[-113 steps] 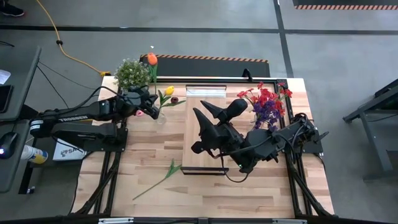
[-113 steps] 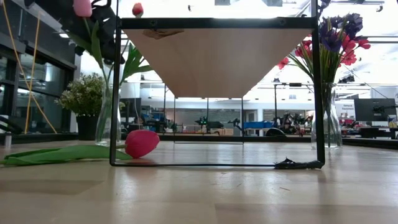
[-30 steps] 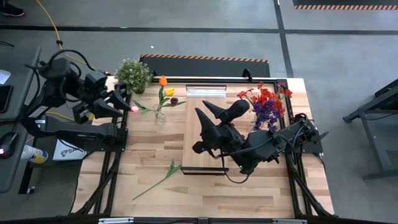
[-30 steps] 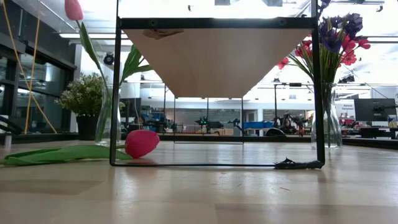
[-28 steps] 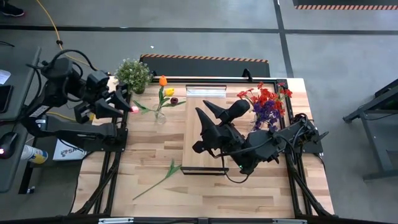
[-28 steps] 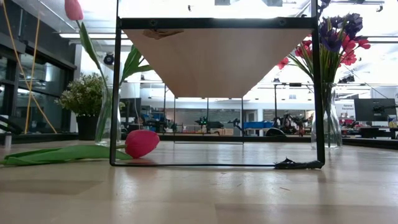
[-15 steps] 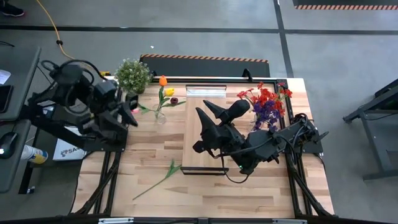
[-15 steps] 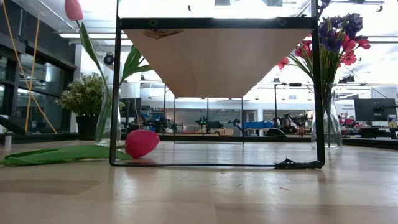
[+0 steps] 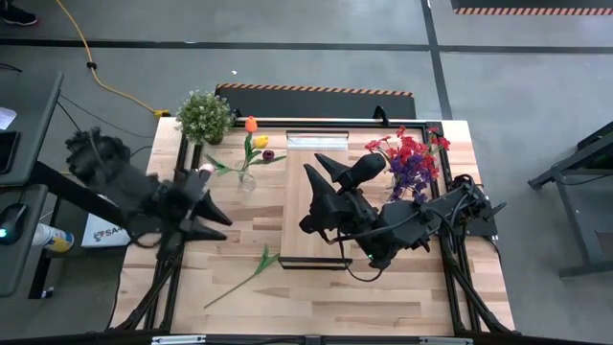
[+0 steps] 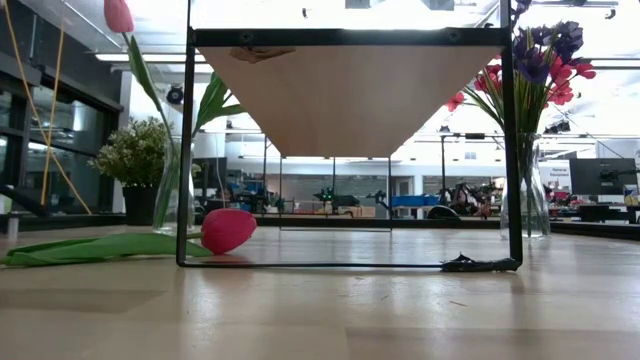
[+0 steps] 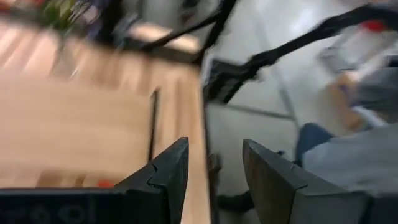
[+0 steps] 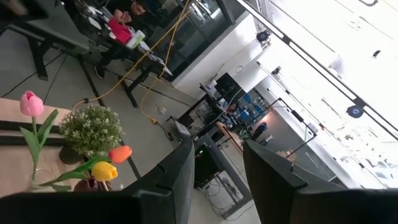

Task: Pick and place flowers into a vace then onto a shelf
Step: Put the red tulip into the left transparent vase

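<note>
Plank table [image 9: 230, 287] under me: tulips [image 9: 251, 134] stand in a vase beyond my left gripper [image 9: 213, 213], empty, jaws narrowly apart. One flower [image 9: 251, 268] lies near it, unplaced; shelf [image 9: 305, 192] bare beneath my idle, part-open right gripper [image 9: 324, 172].

Potted plant [image 9: 203, 114]: upper left of the table.
Yellow cable [image 9: 96, 69]: on the floor, upper left of the frame.

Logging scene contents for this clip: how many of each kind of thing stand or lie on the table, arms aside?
glass vases with flowers: 2
loose flower lying on the table: 1
potted plant: 1
shelf: 1
Total: 5
</note>
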You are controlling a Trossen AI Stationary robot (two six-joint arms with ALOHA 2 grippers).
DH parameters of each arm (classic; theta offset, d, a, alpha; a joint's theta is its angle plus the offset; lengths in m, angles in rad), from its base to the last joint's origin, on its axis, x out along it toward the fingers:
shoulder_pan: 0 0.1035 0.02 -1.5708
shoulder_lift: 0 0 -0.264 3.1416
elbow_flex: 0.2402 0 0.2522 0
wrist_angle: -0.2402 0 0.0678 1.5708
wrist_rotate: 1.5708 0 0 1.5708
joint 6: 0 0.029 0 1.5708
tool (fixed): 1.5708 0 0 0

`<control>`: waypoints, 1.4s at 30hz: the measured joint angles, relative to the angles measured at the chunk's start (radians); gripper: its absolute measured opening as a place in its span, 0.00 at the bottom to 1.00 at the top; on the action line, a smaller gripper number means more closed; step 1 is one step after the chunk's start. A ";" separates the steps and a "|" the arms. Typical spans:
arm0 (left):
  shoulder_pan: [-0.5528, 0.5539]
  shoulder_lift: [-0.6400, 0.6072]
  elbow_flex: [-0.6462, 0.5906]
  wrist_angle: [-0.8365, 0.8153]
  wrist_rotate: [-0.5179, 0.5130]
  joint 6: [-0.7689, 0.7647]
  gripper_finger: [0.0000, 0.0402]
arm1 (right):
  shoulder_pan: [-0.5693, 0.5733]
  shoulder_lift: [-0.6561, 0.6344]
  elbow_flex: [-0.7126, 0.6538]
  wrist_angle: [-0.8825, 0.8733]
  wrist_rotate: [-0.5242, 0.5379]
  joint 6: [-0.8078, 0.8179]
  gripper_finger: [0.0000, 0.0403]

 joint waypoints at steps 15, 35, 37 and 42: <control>-0.213 0.187 -0.043 -0.365 -0.128 -0.648 0.46 | 0.000 0.000 0.000 0.000 -0.001 -0.001 0.32; -0.214 0.277 -0.317 -0.375 -0.005 -0.772 0.46 | 0.033 0.000 0.000 0.000 -0.001 0.000 0.32; -0.214 0.277 -0.345 -0.370 -0.003 -0.786 0.46 | 0.039 0.000 0.000 0.000 -0.001 0.000 0.32; -0.214 0.277 -0.411 -0.304 -0.002 -0.790 0.46 | 0.046 0.000 0.000 0.000 0.000 0.000 0.32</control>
